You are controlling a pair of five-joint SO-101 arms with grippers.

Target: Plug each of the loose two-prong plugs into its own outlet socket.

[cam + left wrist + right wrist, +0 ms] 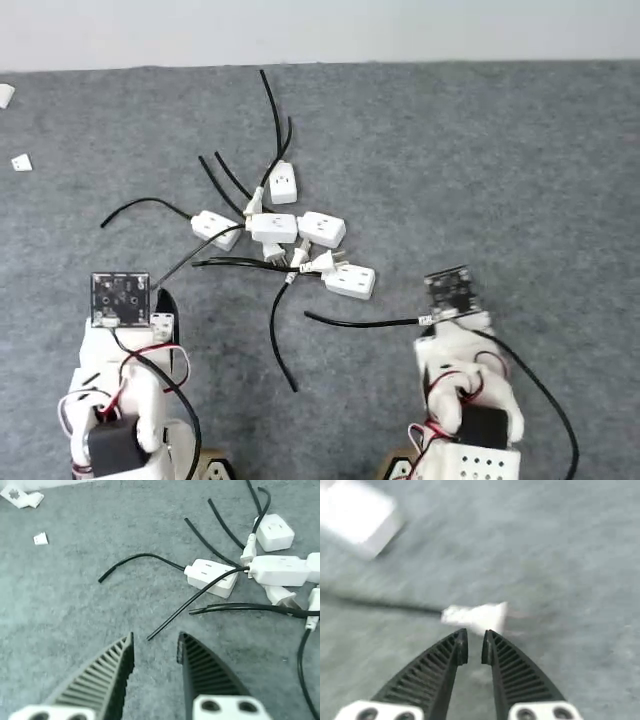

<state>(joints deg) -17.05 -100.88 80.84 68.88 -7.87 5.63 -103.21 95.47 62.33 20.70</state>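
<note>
Several white outlet sockets (322, 229) and white two-prong plugs (330, 263) on black cables lie tangled at the table's middle. My left gripper (154, 647) is open low over the grey carpet, with a loose cable end (148, 638) just ahead of its tips and a socket (212, 577) farther on. One plug (425, 320) lies apart, right by the right arm's wrist. In the right wrist view that plug (475, 616) sits just beyond my right gripper (475, 647), whose fingers stand a narrow gap apart with nothing between them.
Grey carpet (500, 150) covers the table. Small white bits (21, 162) lie at the far left, and the white bits (40, 539) are also in the left wrist view. A black cable (280, 350) curls toward the front between the two arms.
</note>
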